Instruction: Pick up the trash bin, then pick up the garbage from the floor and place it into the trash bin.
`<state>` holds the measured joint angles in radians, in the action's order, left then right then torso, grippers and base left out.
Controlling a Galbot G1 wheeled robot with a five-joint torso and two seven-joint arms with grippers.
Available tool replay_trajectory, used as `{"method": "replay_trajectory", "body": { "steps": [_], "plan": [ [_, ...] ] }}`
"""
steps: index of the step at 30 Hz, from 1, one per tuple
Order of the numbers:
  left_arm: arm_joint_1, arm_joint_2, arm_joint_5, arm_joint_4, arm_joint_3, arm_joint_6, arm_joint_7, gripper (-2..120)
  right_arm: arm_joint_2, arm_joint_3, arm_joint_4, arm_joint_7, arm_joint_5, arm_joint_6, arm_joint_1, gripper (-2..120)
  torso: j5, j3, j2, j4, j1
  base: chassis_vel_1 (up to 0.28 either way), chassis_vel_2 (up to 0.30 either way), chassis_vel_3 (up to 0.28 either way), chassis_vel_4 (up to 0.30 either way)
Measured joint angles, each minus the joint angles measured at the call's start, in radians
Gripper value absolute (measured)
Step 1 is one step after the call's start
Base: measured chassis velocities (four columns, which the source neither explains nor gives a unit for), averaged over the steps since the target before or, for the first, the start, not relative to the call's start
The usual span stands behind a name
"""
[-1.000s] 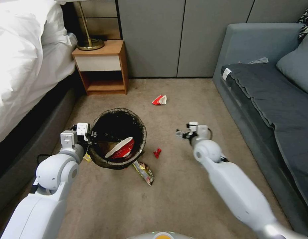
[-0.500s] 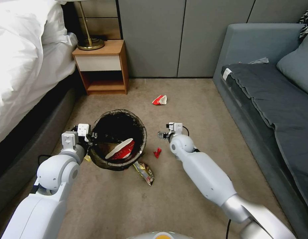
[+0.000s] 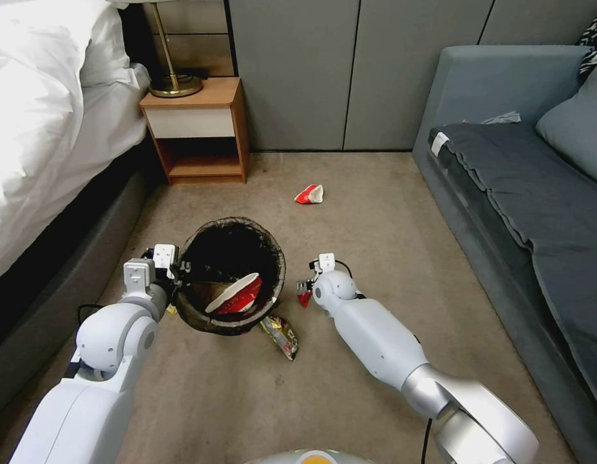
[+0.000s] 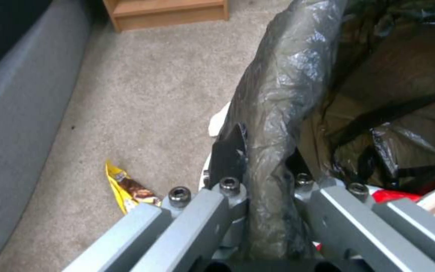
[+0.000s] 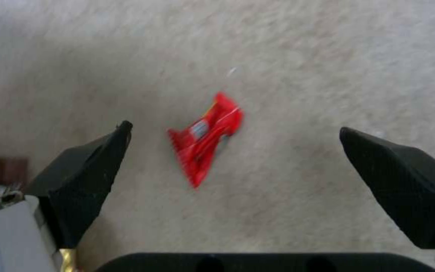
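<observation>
My head camera looks forward and down over the floor (image 3: 350,380), both my arms reaching in from below. My left wrist camera sits close against the trash bin (image 4: 278,124), facing along its bagged rim. My right wrist camera looks straight down, near the carpet. All three share that carpet.

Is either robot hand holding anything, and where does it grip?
The left gripper clamps the trash bin by its bag-covered rim. The right gripper holds nothing, open above a red wrapper.
</observation>
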<state>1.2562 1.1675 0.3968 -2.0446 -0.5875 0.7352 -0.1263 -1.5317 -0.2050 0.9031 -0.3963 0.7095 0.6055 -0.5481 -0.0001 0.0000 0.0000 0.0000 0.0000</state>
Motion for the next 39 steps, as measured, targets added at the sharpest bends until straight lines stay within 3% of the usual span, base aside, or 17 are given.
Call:
{"method": "replay_trajectory", "body": {
  "steps": [12, 20, 25, 39],
  "plan": [
    [-0.011, 0.007, -0.012, 0.004, 0.009, 0.0, 0.003, 1, -0.042, -0.019, -0.066, 0.047, -0.027, -0.003, 0.014, 100, 0.0001, 0.0, 0.0, 0.0, 0.0, 0.0, 0.0, 0.0, 0.0],
    [0.008, 0.023, -0.032, 0.003, 0.014, -0.004, 0.007, 1, -0.079, 0.047, -0.268, 0.129, -0.148, -0.072, 0.07, 100, 0.0001, 0.0, 0.0, -0.0001, 0.0, 0.0, 0.0, 0.0, 0.0],
    [0.012, 0.024, -0.034, -0.002, 0.013, -0.004, 0.008, 1, -0.078, 0.056, -0.33, 0.169, -0.192, -0.099, 0.087, 100, 0.0002, 0.0, 0.0, 0.0, 0.0, 0.0, 0.0, 0.0, 0.0],
    [0.025, 0.034, -0.044, -0.011, 0.009, -0.004, 0.009, 1, -0.077, 0.08, -0.395, 0.187, -0.225, -0.145, 0.109, 100, 0.0, 0.0, 0.0, 0.0, 0.0, 0.0, 0.0, 0.0, 0.0]
  ]
}}
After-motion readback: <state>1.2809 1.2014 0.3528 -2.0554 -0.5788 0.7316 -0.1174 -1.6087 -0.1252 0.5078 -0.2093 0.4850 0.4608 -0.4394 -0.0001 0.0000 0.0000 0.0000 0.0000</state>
